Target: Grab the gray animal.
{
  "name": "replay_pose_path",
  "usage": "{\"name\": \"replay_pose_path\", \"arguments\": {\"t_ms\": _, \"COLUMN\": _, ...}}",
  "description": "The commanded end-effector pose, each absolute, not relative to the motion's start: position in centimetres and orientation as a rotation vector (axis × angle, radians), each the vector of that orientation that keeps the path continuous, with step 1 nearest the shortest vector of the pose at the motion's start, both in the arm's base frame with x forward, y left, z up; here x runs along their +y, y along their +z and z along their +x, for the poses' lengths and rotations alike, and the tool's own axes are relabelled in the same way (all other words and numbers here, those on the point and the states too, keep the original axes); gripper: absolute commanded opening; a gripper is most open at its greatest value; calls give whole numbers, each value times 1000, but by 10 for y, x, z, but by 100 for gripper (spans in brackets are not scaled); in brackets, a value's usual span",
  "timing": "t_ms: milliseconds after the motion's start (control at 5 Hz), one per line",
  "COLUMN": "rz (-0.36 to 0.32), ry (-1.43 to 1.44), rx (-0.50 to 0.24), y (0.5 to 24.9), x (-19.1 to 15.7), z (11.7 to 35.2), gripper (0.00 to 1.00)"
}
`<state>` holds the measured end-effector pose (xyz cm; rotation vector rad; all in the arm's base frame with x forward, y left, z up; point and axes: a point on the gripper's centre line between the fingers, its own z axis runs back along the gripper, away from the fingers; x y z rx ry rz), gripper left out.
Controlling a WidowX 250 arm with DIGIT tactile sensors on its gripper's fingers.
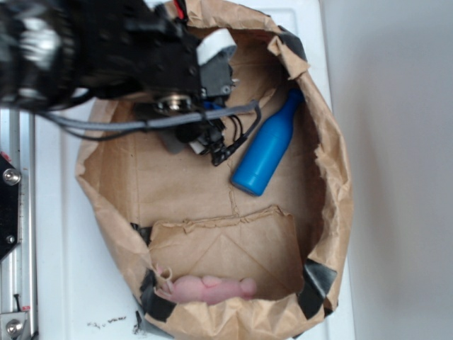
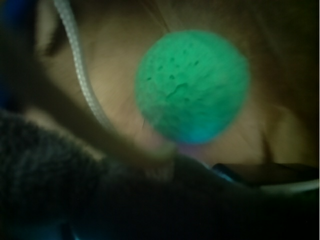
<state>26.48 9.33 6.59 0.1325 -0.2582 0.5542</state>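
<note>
— Gray fuzz fills the lower left of my wrist view: that is the gray animal (image 2: 45, 165), soft and dark, pressed right up against the camera. In the exterior view I cannot see it at all; my arm hides that part of the paper bag (image 1: 333, 163).

— So which way does it lie from your gripper?

— Directly beneath it, I judge. My gripper (image 1: 205, 134) sits in the upper middle of the exterior frame, down inside the bag near its upper wall, and the fuzz in the wrist view is so close that it is touching or nearly so. Its long axis I cannot make out; it is only a blurred dark mass running along the bottom of the frame.

— Are your fingers open or closed?

— I cannot tell. In the exterior view the fingers are lost among black parts and cables, and in the wrist view nothing reads clearly as a finger.

— What else is near?

— The green ball (image 2: 192, 85) sits just beyond the gray animal, in the upper middle of the wrist view, close enough to be caught by mistake. The blue bottle (image 1: 267, 145) lies slanted just right of my gripper. The pink animal (image 1: 209, 289) is well apart, at the bottom of the bag.

— And your arm?

— It reaches in from the upper left, wrist pointing down into the bag.
</note>
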Motion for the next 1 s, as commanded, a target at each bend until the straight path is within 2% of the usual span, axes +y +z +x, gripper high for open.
{"name": "replay_pose_path", "arguments": {"t_ms": 0, "rz": -29, "ry": 409, "rx": -217, "y": 169, "x": 80, "z": 276, "gripper": 0}}
{"name": "replay_pose_path", "arguments": {"t_ms": 200, "rz": -33, "ry": 325, "rx": -189, "y": 198, "x": 58, "z": 280, "gripper": 0}}
{"name": "replay_pose_path", "arguments": {"t_ms": 400, "rz": 19, "ry": 246, "rx": -178, "y": 206, "x": 29, "z": 283, "gripper": 0}}
{"name": "replay_pose_path", "arguments": {"t_ms": 600, "rz": 57, "ry": 233, "rx": -185, "y": 206, "x": 22, "z": 279, "gripper": 0}}
{"name": "replay_pose_path", "arguments": {"t_ms": 800, "rz": 203, "ry": 196, "rx": -174, "y": 204, "x": 20, "z": 276, "gripper": 100}}
